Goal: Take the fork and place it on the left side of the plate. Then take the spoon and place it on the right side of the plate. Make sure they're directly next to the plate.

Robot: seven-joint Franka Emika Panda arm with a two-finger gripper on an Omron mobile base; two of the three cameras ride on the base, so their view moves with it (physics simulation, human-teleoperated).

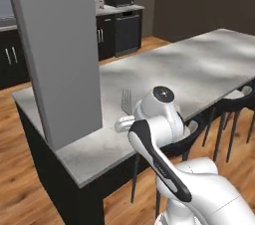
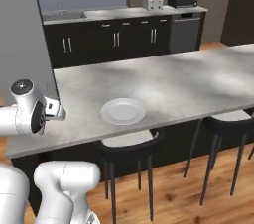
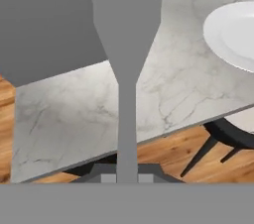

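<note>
Jaws clamped tight on the fork handle, nearly together around the thin shaft; fork sticks straight out from the gripper, tines pointing away, lifted clear above the bench. In the left base view the tines show just past the wrist. Plate sits flat on the grey marble bench near its front edge, above a black stool; in the hand view the plate lies off to the right of the fork, apart from it. Spoon can't be made out.
</note>
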